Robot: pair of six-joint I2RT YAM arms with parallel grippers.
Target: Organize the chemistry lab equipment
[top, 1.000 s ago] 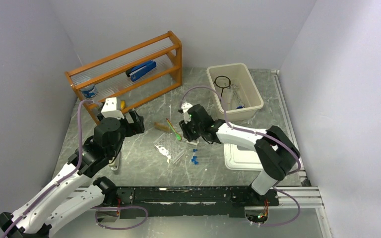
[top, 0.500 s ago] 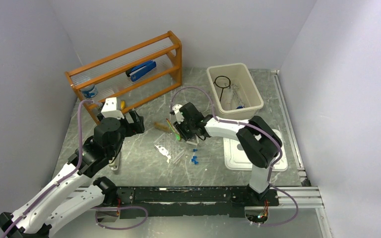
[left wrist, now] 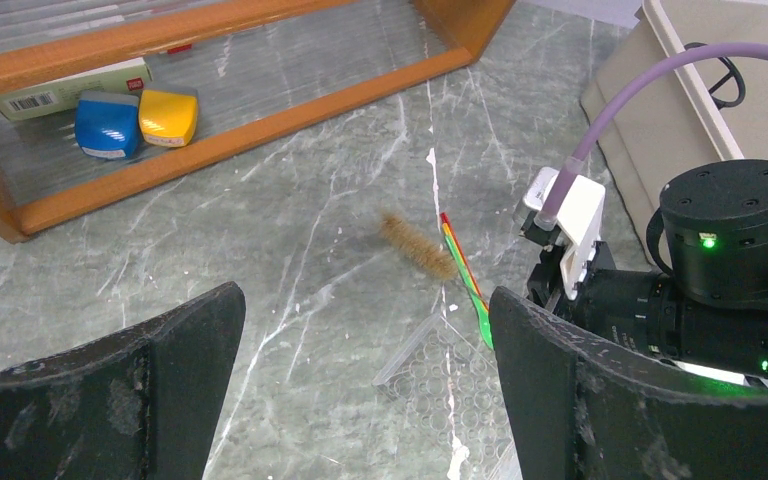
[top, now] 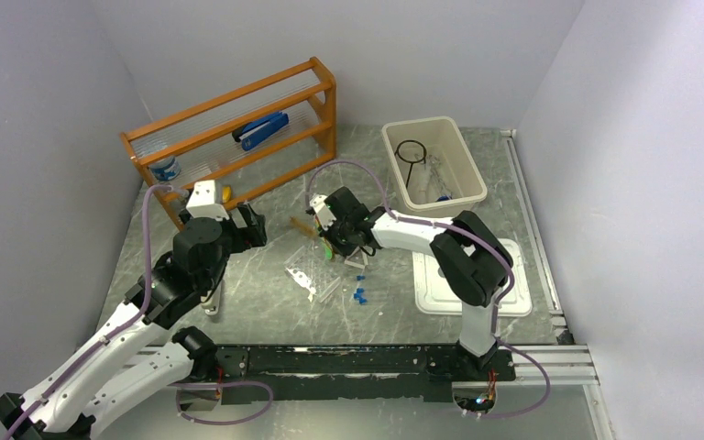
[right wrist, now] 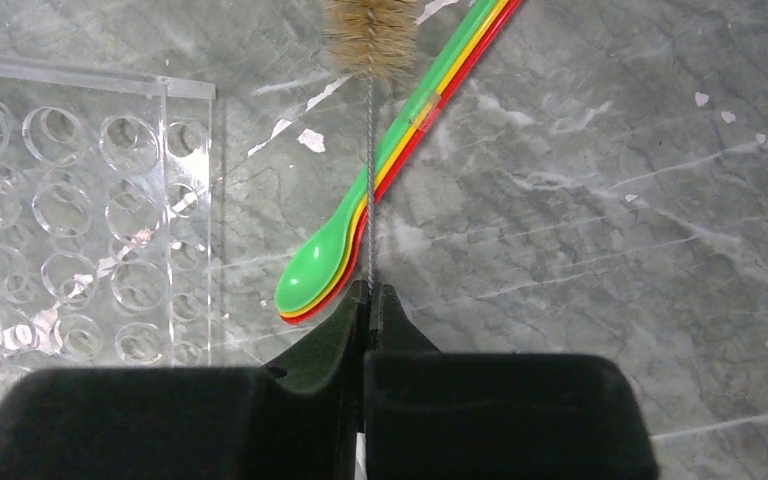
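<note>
The right hand (right wrist: 370,295) is down low over the grey marbled surface (right wrist: 610,200), its two fingers clenched on the thin wire stem of a small brush (right wrist: 370,30). The tan bristle head lies at the far end of the stem, away from the hand. A stack of spoons (right wrist: 325,270), green on top of yellow and red, lies just beside the fingertips, and the wire stem crosses over their necks; I can't tell whether it touches them. Next to the spoons the clear plastic tube rack (right wrist: 80,200) lies flat on the surface, its round holes facing up.

The left hand (left wrist: 363,300) is released, fingers spread wide with nothing between them, held above the surface near the wooden shelf (top: 238,137), well apart from the brush. The blue stapler (top: 261,130) sits on that shelf.

From overhead, a few small blue plastic pieces lie loose on the surface near the rack. Off to the right stands a beige bin (top: 470,179) with the black wire ring stand (top: 410,151) inside it, and a white lid (top: 440,298) lies flat under the right arm
</note>
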